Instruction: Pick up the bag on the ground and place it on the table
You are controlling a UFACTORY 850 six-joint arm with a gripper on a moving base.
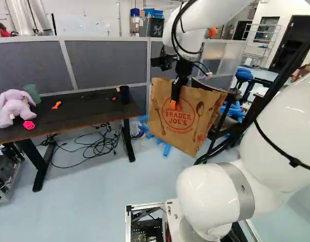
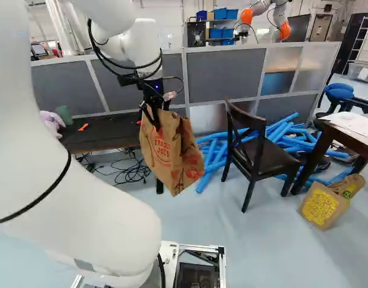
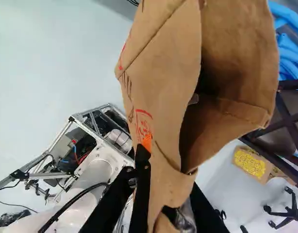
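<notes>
"Paper bag (image 1: 162,128) first: where was it?"

"Up off the floor, hanging tilted from the gripper (image 1: 175,102), to the right of the dark table (image 1: 71,108) in the left base view. It was not on the tabletop."

"And the fingers?"

"Grasping the bag near its rim, one on each side of the brown paper. In the wrist view the mouth of the bag gaped ahead of them, and an orange pad (image 3: 147,141) pressed against the printed face."

"What lay on the dark table?"

"A lilac stuffed toy (image 1: 14,107) sat near a green cup (image 1: 32,93), with a small pink object (image 1: 29,125) just beside the toy. Farther along were an orange piece (image 1: 56,105) and, near the end by the bag, a dark cylinder (image 1: 124,94). Black cables (image 1: 102,145) were tangled on the floor, and a grey partition (image 1: 107,60) stood behind."

"Anything on the other side?"

"In the right base view, a dark chair (image 2: 253,147) stood to the right of the bag, with blue tubes (image 2: 217,159) heaped behind it. Farther right, a second bag (image 2: 322,207) leaned over on the floor near a wooden table (image 2: 352,135) with papers (image 2: 355,122) on top. Another robot (image 2: 280,18) showed beyond the partition."
</notes>
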